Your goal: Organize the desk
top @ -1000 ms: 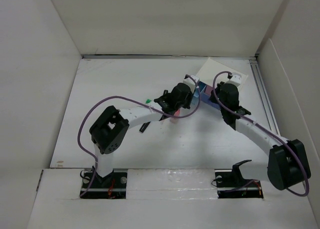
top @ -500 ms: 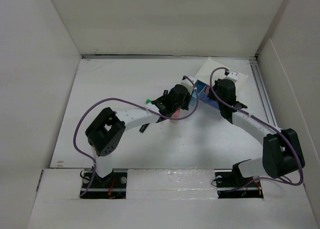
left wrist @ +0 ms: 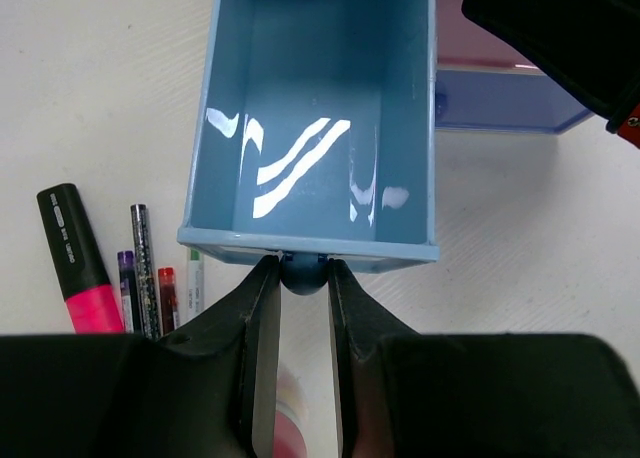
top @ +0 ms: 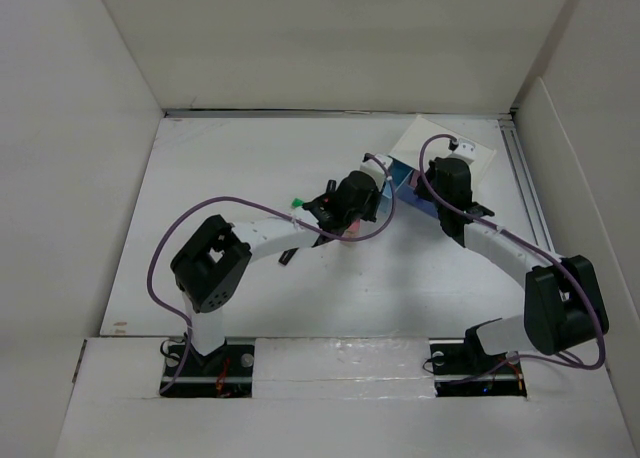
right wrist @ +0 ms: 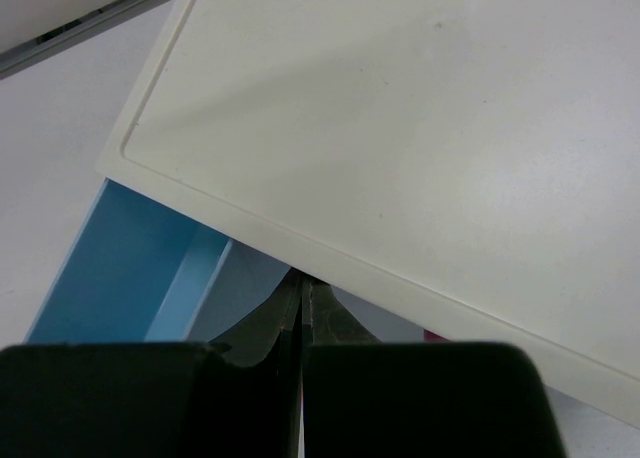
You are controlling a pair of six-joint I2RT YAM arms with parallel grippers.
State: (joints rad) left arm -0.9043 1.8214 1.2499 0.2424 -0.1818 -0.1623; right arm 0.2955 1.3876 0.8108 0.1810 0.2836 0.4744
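Across centre of top view: white desk (top: 230,168), spanning wall to wall. Upper right: white drawer box (top: 412,143). Upper centre of left wrist view: blue drawer (left wrist: 315,128), pulled out. Lower centre: left gripper (left wrist: 304,270) clamped on drawer knob (left wrist: 303,278). Right gripper (right wrist: 302,296) pinched closed, tips at box rim. Lower left: pink highlighter (left wrist: 78,263), pens (left wrist: 145,268), flat on desk.

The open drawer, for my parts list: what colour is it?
The drawer is blue, shown best in the left wrist view.

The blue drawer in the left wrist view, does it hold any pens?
No, the blue drawer is empty; the pens lie outside it on the desk.
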